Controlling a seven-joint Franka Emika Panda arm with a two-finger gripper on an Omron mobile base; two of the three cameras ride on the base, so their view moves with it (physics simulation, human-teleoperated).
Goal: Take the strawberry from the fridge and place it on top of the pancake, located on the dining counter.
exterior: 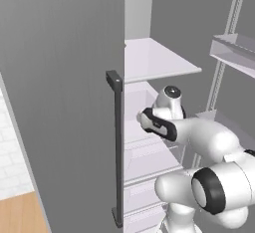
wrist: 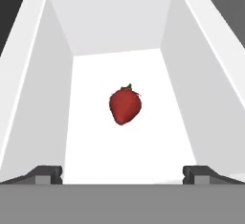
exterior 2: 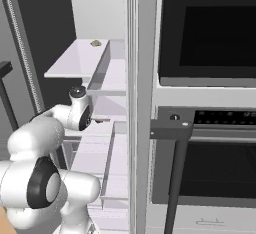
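Observation:
The strawberry (wrist: 125,106), dark red with a small green cap, lies on the white floor of a deep white fridge drawer (wrist: 43,98). My gripper (wrist: 123,174) hovers above it, open, its two dark fingertips (wrist: 48,173) set wide on either side with nothing between them. The fridge (exterior: 60,77) is tall and grey. Its left door is closed, with a long dark bar handle (exterior: 118,152), and its right side stands open. My white arm (exterior: 199,137) reaches in at drawer height, below the white shelf (exterior: 154,60). The pancake and the dining counter are out of view.
The drawer walls stand below the hand, ahead and to the left and right. A small olive item (exterior 2: 95,43) sits on the upper shelf (exterior 2: 80,60). Door racks (exterior: 234,50) hang on the open door at the right. A dark wall oven (exterior 2: 210,43) with a bar handle (exterior 2: 172,128) flanks the fridge.

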